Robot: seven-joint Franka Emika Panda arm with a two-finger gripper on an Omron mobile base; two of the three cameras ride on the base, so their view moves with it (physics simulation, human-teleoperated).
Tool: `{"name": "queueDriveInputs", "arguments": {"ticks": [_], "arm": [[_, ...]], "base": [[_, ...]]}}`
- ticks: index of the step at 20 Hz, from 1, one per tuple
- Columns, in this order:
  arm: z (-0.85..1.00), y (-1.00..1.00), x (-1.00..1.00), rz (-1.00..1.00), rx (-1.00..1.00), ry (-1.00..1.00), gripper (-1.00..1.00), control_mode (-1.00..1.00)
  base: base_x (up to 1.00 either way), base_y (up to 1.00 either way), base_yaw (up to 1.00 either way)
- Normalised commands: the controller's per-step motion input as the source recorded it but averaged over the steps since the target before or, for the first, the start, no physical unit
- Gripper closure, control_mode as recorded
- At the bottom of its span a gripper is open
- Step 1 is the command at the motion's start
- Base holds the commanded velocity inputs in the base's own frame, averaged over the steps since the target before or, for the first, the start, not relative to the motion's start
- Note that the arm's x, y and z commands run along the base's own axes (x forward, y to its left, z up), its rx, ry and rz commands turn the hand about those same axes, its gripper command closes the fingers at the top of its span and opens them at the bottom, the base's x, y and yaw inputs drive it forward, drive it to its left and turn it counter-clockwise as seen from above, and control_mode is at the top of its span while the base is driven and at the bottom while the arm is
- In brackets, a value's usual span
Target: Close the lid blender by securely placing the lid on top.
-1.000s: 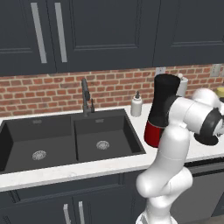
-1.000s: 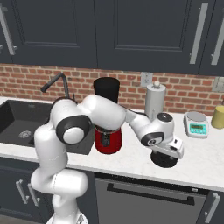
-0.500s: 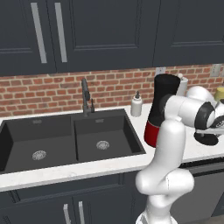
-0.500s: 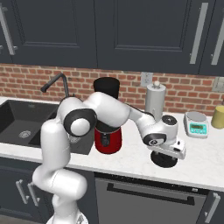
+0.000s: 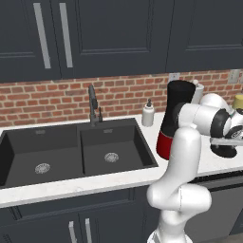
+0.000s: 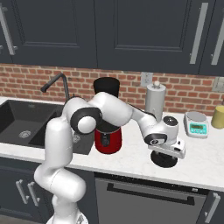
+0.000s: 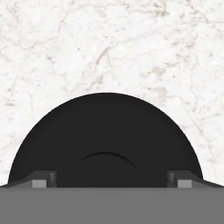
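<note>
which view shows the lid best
The hand view: the lid lies flat on the marble counter, seen from straight above between the open claw tips. The right base view shows its edge under the hand. The left base view catches a sliver.

White marble table (image 6: 205,159) is carrying: blender (image 6: 107,117) standing upright beside the sink (image 5: 71,152); lid (image 6: 164,159) lying flat to the blender's right; paper roll (image 6: 155,101) and scale (image 6: 197,125) sitting near the brick wall; soap bottle (image 5: 148,113) standing behind the sink corner.
</note>
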Motion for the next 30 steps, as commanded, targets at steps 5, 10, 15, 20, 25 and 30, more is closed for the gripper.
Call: {"name": "queueDriveInputs", "arguments": {"ticks": [5,10,15,20,25,30], "arm": [[-0.26,0.00,0.12,0.01,0.00,0.00,1.00,-1.00],[-0.34,0.00,0.00,0.00,0.00,0.01,1.00,-1.00],[-0.26,0.04,0.00,0.00,0.00,0.01,1.00,-1.00],[-0.11,0.05,0.00,0.00,0.00,0.00,1.00,-1.00],[0.06,0.00,-0.10,0.00,0.00,0.00,1.00,-1.00],[0.42,0.00,-0.12,0.00,0.01,-0.07,1.00,-1.00]], "base": [[0.00,0.00,0.00],[0.00,0.00,0.00],[0.00,0.00,0.00],[0.00,0.00,0.00],[0.00,0.00,0.00],[0.00,0.00,0.00]]}}
